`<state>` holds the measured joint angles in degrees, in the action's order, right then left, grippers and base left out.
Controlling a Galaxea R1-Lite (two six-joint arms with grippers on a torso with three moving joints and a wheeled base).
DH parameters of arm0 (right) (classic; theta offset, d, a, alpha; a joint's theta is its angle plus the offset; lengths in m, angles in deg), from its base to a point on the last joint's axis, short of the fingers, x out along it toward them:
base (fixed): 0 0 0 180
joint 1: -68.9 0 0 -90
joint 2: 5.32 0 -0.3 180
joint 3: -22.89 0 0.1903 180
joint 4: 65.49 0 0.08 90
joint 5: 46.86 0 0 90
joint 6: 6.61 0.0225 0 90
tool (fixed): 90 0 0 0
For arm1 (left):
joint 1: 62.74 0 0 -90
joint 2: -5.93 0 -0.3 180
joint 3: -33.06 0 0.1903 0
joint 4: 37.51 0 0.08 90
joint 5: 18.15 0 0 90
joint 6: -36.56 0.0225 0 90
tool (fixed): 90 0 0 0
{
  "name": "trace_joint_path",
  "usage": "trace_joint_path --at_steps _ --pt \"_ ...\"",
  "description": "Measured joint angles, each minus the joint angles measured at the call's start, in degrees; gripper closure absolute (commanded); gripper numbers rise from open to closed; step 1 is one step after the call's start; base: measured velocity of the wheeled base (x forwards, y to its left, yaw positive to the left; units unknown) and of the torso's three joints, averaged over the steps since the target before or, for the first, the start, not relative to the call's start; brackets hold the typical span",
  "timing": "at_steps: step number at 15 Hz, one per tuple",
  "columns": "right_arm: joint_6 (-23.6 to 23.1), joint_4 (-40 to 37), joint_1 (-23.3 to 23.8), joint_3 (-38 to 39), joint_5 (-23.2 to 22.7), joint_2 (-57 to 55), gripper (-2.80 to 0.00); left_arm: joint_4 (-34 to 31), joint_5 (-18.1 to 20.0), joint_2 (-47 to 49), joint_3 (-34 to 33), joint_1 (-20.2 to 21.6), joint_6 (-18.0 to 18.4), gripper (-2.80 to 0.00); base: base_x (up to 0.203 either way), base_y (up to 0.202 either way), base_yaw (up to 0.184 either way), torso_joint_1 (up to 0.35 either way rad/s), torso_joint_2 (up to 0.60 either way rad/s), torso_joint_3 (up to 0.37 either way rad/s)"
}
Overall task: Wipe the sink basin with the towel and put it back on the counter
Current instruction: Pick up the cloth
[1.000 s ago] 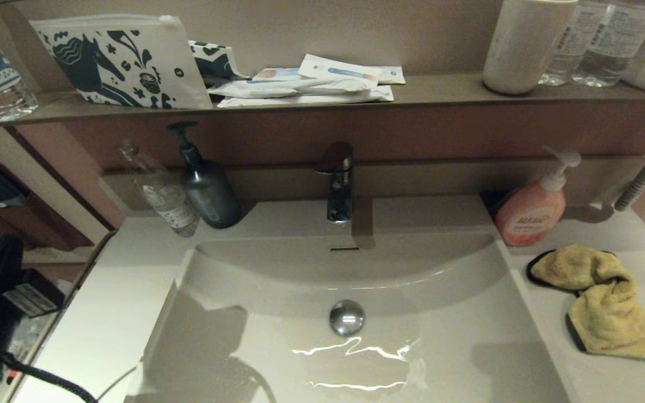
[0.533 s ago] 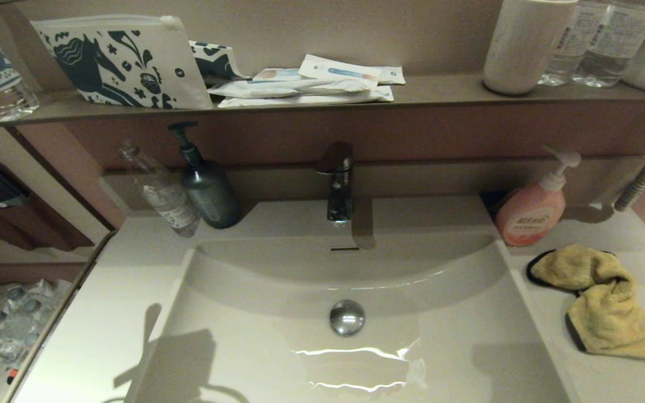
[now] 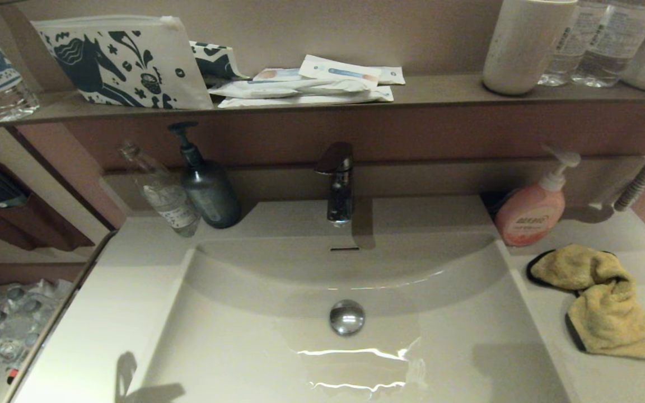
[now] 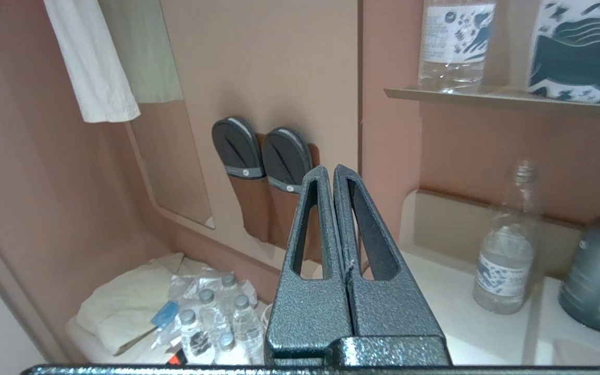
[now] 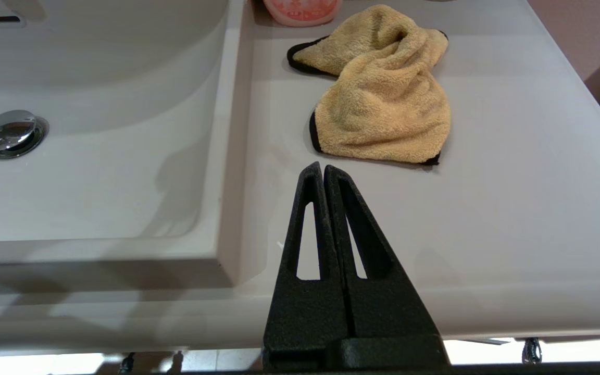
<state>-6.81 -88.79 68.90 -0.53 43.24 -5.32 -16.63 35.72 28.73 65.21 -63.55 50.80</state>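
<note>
The mustard-yellow towel (image 3: 597,299) lies crumpled on the counter (image 3: 636,380) to the right of the sink basin (image 3: 277,358), just in front of the pink soap bottle (image 3: 531,212). In the right wrist view the towel (image 5: 383,104) sits a short way beyond my right gripper (image 5: 322,167), which is shut and empty near the counter's front edge. The chrome drain plug (image 3: 347,317) shows in the basin's middle. My left gripper (image 4: 330,171) is shut and empty, held off the counter's left side, facing the wall. Neither gripper appears in the head view.
A chrome tap (image 3: 338,182) stands behind the basin, with a dark pump bottle (image 3: 206,187) and a clear bottle (image 3: 163,193) at back left. A shelf (image 3: 300,103) above carries pouches, sachets and bottles. Packed water bottles (image 4: 211,323) lie low on the left.
The left arm, dark at the head view's lower left a second ago, has withdrawn out of that view; its shadow on the basin has shrunk to the front-left corner. The towel has not moved.
</note>
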Motion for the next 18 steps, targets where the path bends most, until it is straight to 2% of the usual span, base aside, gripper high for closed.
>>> trace_joint_path --at_steps 2,4,9,11,13,15,18 --pt "0.00 0.00 0.00 0.00 0.00 0.00 0.00 -5.80 1.10 -5.62 0.66 0.09 0.00 0.00 0.000 0.000 0.000 0.000 0.00 0.000" --pt "0.02 0.00 0.00 0.00 0.00 0.00 0.00 -14.57 3.97 -10.62 2.15 0.41 -0.73 0.00 0.000 0.000 0.000 0.000 0.00 0.000" --pt "0.00 0.00 0.00 0.00 0.00 0.00 0.00 -29.61 15.73 -19.31 6.12 0.66 -5.87 0.00 0.000 0.000 0.000 0.000 0.00 0.000" --pt "0.00 0.00 0.00 0.00 0.00 0.00 0.00 -36.16 21.82 -21.26 7.24 0.66 -10.77 0.00 0.000 0.000 0.000 0.000 0.00 0.000" --pt "0.00 0.00 0.00 0.00 0.00 0.00 0.00 -37.01 27.34 -22.15 5.46 0.66 -14.40 0.00 0.000 0.000 0.000 0.000 0.00 0.000" --pt "-0.01 0.00 0.00 0.00 0.00 0.00 0.00 -36.77 31.55 -22.57 2.33 0.66 -14.81 0.00 0.000 0.000 0.000 0.000 0.00 0.000" --pt "0.00 0.00 0.00 0.00 0.00 0.00 0.00 -36.51 34.68 -22.70 -2.43 0.63 -14.83 0.00 0.000 0.000 0.000 0.000 0.00 0.000"
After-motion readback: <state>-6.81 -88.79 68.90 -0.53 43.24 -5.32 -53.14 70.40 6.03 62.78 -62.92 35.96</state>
